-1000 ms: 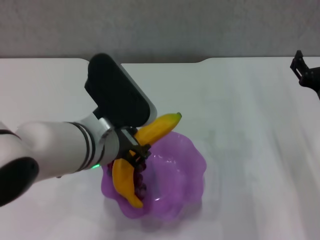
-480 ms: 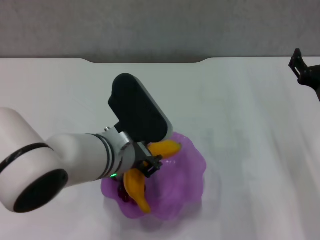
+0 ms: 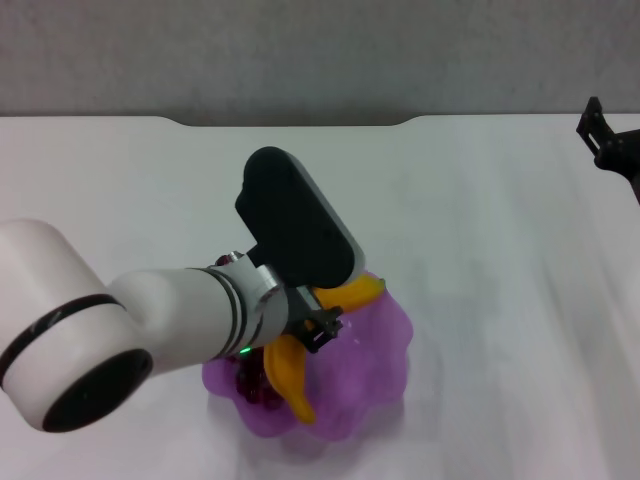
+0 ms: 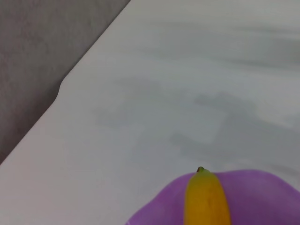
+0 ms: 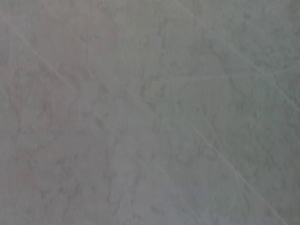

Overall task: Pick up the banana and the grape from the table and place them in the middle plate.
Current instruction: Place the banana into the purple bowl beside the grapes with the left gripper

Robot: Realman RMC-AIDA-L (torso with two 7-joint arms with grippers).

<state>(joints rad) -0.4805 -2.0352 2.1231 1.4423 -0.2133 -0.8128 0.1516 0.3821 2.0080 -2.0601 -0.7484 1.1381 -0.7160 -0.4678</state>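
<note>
My left gripper (image 3: 312, 332) is shut on the yellow-orange banana (image 3: 288, 372) near its middle and holds it above the purple scalloped middle plate (image 3: 385, 350). One end of the banana points to the plate's front rim, the other to its back rim. The dark red grape (image 3: 254, 388) lies in the plate's left part, mostly hidden by my arm. The left wrist view shows the banana's green tip end (image 4: 206, 201) over the plate's rim (image 4: 267, 192). My right gripper (image 3: 606, 142) is parked at the far right edge of the table.
The white table (image 3: 480, 220) has a notch in its far edge (image 3: 290, 122), with a grey wall behind it. My bulky left arm (image 3: 150, 320) covers the table's front left. The right wrist view shows only a bare grey surface.
My left gripper has moved right and down with the banana, lowering it from above the plate's left rim toward the plate. The right arm has not moved.
</note>
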